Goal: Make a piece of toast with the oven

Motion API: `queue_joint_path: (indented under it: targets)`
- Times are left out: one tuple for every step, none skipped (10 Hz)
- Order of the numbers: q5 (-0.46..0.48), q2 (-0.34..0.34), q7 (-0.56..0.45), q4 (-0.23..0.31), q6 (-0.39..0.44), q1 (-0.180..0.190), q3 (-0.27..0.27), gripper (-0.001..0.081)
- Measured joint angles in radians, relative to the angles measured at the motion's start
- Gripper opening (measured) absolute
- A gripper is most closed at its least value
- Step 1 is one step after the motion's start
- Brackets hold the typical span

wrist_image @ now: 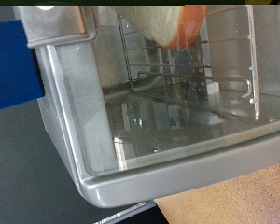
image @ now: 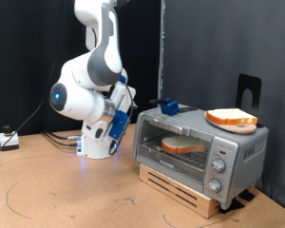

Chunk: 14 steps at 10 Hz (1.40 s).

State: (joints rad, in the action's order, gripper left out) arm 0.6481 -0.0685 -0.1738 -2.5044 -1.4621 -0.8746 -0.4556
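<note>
The silver oven (image: 198, 147) stands on a wooden pallet at the exterior view's right, and its glass door looks closed. Through the glass, a pale tan piece of toast (image: 183, 145) lies on the wire rack. My gripper (image: 129, 98) hangs just off the oven's left end, at about the height of its top and apart from it. In the wrist view the oven (wrist_image: 103, 177) fills the picture from very near, with the wire rack (wrist_image: 163, 61) behind the glass and a pale slice with an orange edge (wrist_image: 163, 21) at the frame's border. My fingers do not show there.
A thicker slice in a pale dish (image: 232, 119) sits on the oven's roof, with a small blue object (image: 169, 106) at the roof's other end. Two round knobs (image: 218, 164) line the oven's right panel. Cables and a small box (image: 8, 140) lie at the far left.
</note>
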Motion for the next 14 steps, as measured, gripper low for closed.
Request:
queue_joint_path:
  targets:
    - [0.007, 0.0, -0.013, -0.002, 0.0, 0.0, -0.001, 0.0807]
    - [0.037, 0.002, -0.02, -0.001, 0.004, 0.001, -0.001, 0.0807]
    - [0.06, 0.014, -0.02, 0.015, 0.019, 0.001, -0.004, 0.0807]
    - [0.069, 0.039, -0.019, 0.047, 0.025, 0.003, -0.008, 0.0807]
    - [0.07, 0.074, -0.008, 0.088, 0.029, 0.006, -0.013, 0.0807]
    - [0.07, 0.111, -0.001, 0.128, 0.03, 0.008, -0.018, 0.0807]
    - [0.059, 0.151, -0.003, 0.17, 0.032, 0.011, -0.024, 0.0807]
    - [0.056, 0.189, -0.002, 0.209, 0.021, 0.015, -0.031, 0.0807]
    - [0.077, 0.217, 0.012, 0.236, -0.017, 0.021, -0.035, 0.0807]
    - [0.116, 0.237, 0.04, 0.252, -0.079, 0.027, -0.039, 0.0807]
    - [0.135, 0.248, 0.058, 0.261, -0.113, 0.033, -0.042, 0.0807]
    - [0.128, 0.248, 0.055, 0.261, -0.102, 0.032, -0.041, 0.0807]
    - [0.097, 0.249, 0.049, 0.266, -0.069, 0.03, -0.039, 0.0807]
    - [0.053, 0.25, 0.036, 0.28, -0.028, 0.025, -0.033, 0.0807]
